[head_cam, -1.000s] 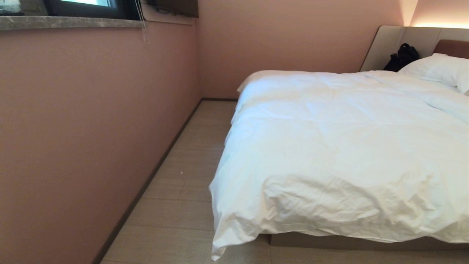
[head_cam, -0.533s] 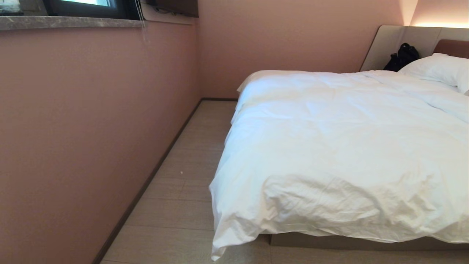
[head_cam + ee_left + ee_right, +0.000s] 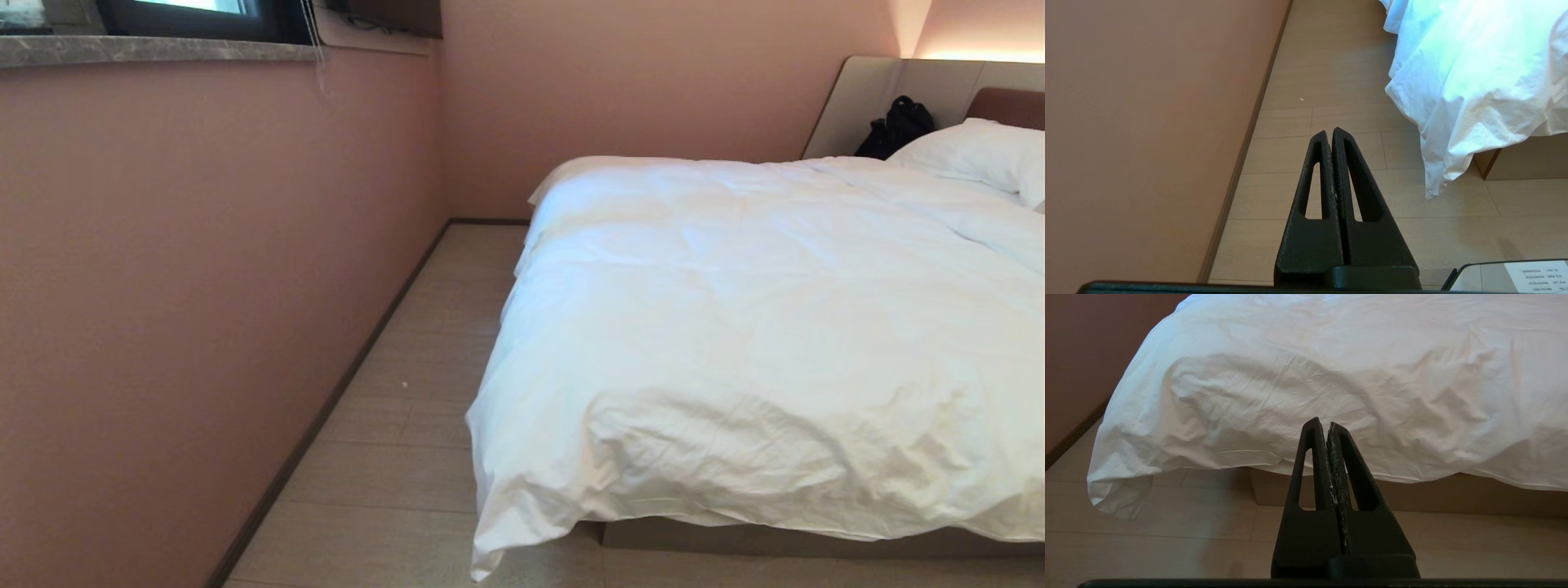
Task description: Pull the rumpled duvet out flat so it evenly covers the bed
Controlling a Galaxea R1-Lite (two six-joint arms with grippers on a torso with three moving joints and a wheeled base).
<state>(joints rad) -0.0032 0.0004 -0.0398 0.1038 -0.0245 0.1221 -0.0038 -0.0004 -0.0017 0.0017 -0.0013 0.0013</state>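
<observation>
The rumpled duvet (image 3: 759, 343) lies white and puffy over the bed, creased along its near edge, with one corner (image 3: 490, 555) drooping almost to the floor. The bed's taupe base (image 3: 775, 541) shows under that edge. Neither arm appears in the head view. My left gripper (image 3: 1329, 131) is shut and empty over the floorboards, to the side of the drooping duvet corner (image 3: 1437, 179). My right gripper (image 3: 1322, 424) is shut and empty too, pointing at the duvet's hanging edge (image 3: 1306, 416) from a short way off, without touching it.
A pink wall (image 3: 204, 286) runs close along the left, leaving a narrow strip of wood floor (image 3: 408, 408) beside the bed. At the head end are a white pillow (image 3: 976, 151), a beige headboard (image 3: 865, 98) and a black bag (image 3: 898, 126).
</observation>
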